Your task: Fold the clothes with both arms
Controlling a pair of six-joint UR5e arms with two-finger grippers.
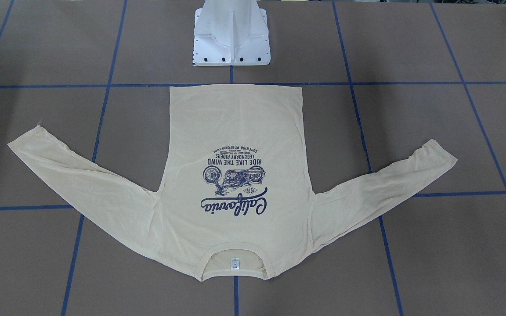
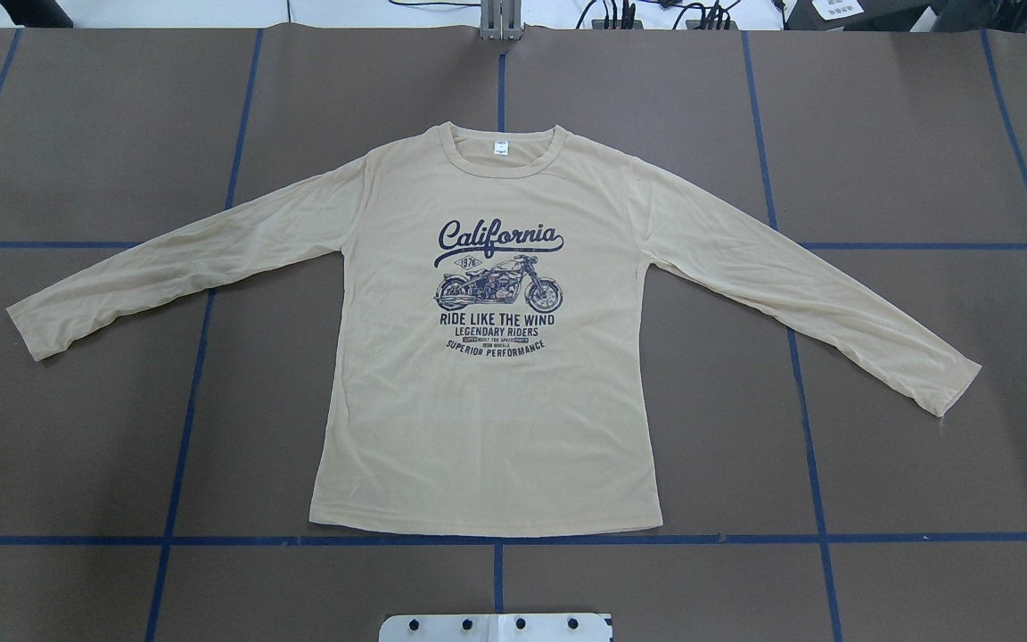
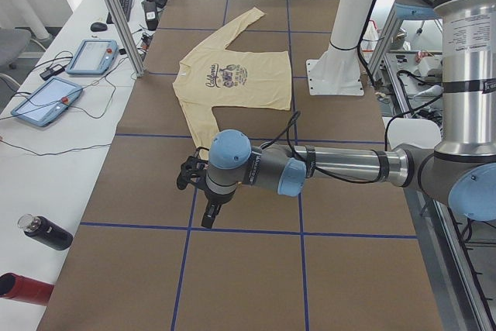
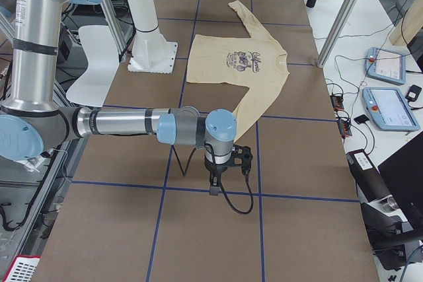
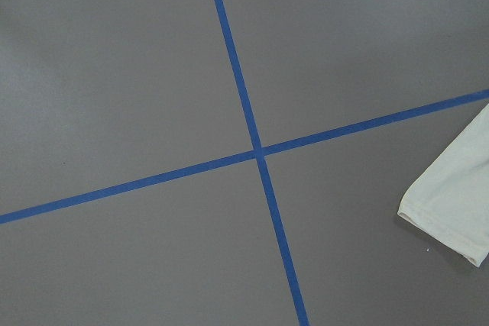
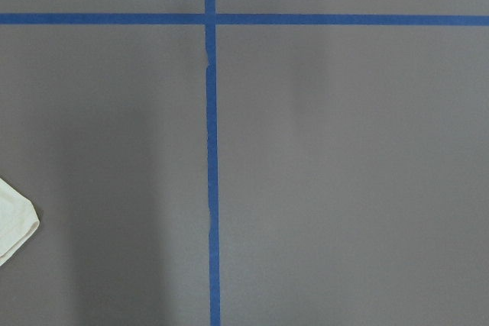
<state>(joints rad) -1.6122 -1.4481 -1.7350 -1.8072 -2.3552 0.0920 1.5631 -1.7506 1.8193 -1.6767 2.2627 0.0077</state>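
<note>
Overhead exterior: T-shirt (image 2: 496,428) flat, print up, hem toward the pedestal (image 2: 496,627). Side views: left gripper (image 3: 208,218) and right gripper (image 4: 214,186) hover past the sleeves, outward of the pedestal; whether the fingers are parted or closed cannot be told. Wrist views: left cuff (image 5: 451,211) and right cuff (image 6: 14,223) sit off-centre, so centring both before pinching together looks wise.

I see the brown table (image 2: 924,134), gridded with blue tape (image 2: 77,540). The shirt (image 2: 496,428) lies flat on it, print up, sleeves spread. The white base (image 1: 231,44) stands just beyond the hem.

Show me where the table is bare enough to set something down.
Bare table lies either side of the T-shirt body, robot-side of each sleeve, and past the collar. Tightest: the strip between hem and white pedestal base.
</note>
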